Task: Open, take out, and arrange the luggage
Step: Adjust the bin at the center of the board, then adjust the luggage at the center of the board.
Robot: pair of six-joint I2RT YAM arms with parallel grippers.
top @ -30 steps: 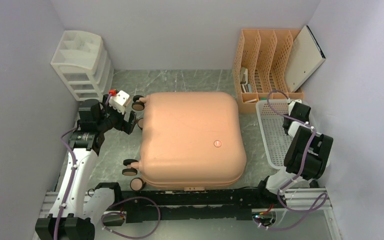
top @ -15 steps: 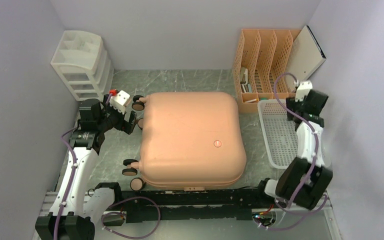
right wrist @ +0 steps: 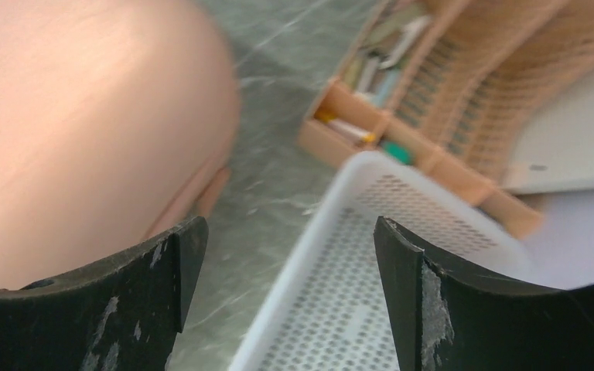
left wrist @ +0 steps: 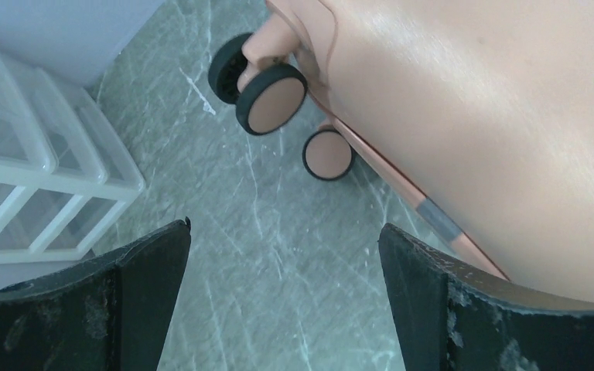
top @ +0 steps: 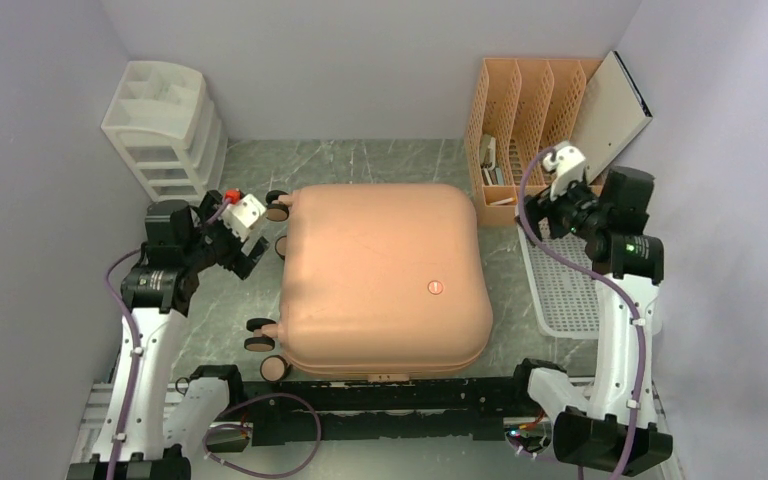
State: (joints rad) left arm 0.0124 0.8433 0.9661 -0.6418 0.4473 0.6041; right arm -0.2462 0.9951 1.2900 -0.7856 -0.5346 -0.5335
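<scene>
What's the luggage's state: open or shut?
Shut. The luggage lies flat, its pink shell covering everything; no lining shows, and the seam in the left wrist view runs closed.

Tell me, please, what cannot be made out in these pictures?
- Inside of the luggage: every view, hidden by its closed shell.
- Items in the file rack: blurred in right wrist view, too small from above.
- The drawer unit: left wrist view, cut by the left edge.

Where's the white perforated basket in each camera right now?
Top external: the white basket lies at the right, beside the salmon-pink suitcase.
Left wrist: not in view.
Right wrist: the white basket fills the lower centre, seen between the fingers.
Shared landmark: the salmon-pink suitcase, right side in left wrist, left side in right wrist.
</scene>
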